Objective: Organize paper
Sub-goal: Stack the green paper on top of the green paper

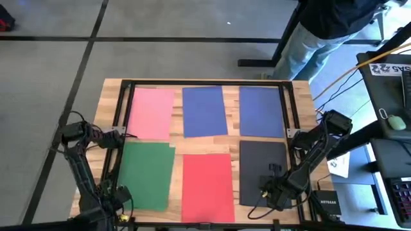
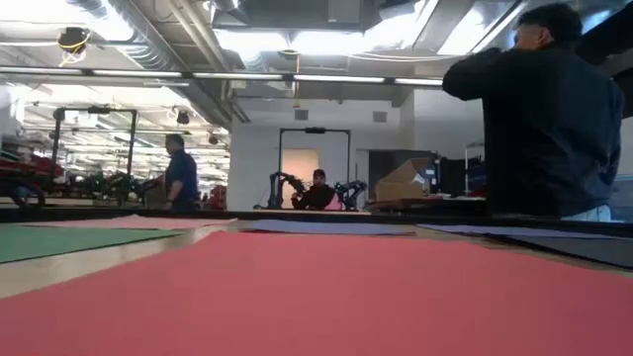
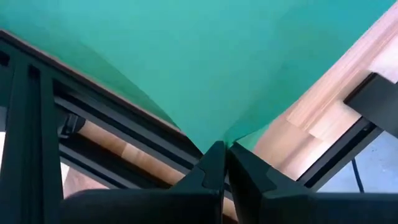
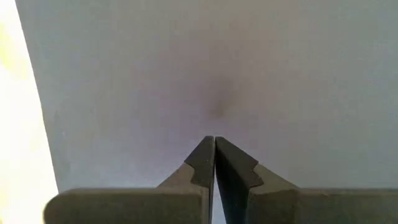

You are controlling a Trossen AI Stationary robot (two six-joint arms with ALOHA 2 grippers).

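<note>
Six sheets of paper lie flat in two rows of three on the wooden counter (image 1: 103, 109). Far row, left to right: pink sheet (image 1: 152, 113), blue sheet (image 1: 204, 111), second blue sheet (image 1: 261, 111). Near row: green sheet (image 1: 146, 174), red sheet (image 1: 207, 187), dark grey sheet (image 1: 260, 168). The sheets sit close together, with the green sheet's far edge just touching the pink one; none is stacked.

Left end effector (image 3: 225, 149): at the near left corner of the green sheet, fingers closed with the green corner pinched between their tips, beside the black frame (image 3: 118, 118) that borders the counter.

Right end effector (image 4: 214, 142): over the near part of the dark grey sheet, fingertips closed together against the sheet; whether any paper is pinched cannot be told.

Writing: a black box (image 1: 324, 206) at the near right corner reads "NETGEAR". A printed white sheet (image 1: 340, 164) lies on the right edge, text illegible.

Surroundings: a person (image 1: 321, 32) stands beyond the far right corner; further people show in the room behind.
</note>
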